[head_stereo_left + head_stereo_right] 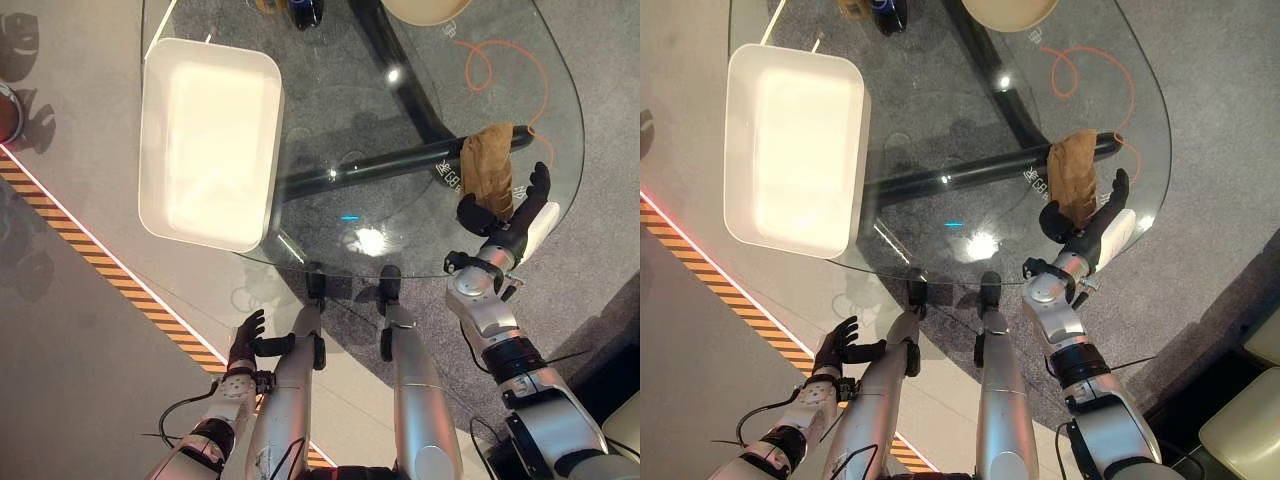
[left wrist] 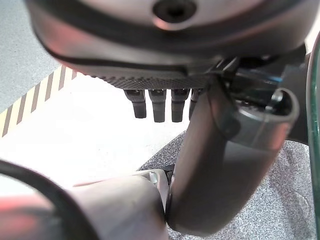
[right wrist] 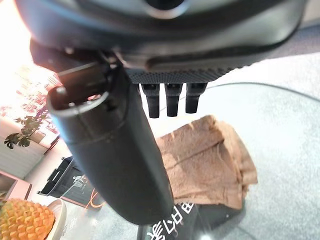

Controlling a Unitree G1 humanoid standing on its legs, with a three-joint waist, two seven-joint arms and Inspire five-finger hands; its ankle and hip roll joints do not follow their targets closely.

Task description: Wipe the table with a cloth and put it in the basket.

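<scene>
We find the brown cloth [image 1: 488, 166] lying crumpled on the glass tabletop [image 1: 420, 215], toward its right edge and well apart from the white basket [image 1: 210, 140] standing on the left part of the glass. The right hand [image 1: 510, 208] sits just beside the cloth's near end, fingers extended and relaxed, nothing in its grasp; the right wrist view shows the cloth [image 3: 207, 162] lying free past the fingertips. The left hand [image 1: 246, 338] hangs low beside the tabletop's near edge, fingers loose, idle.

We judge the step in hand to be taking hold of the cloth for wiping. To do it well we would lay the palm flat over the cloth's bulk, press down and keep the folds gathered under the fingers, since crumpled fabric on smooth glass will likely slide or shed an edge. Sweeps should run leftward toward the basket.

Writing: white characters show through the glass near the cloth in the right wrist view; we leave them unread.
</scene>
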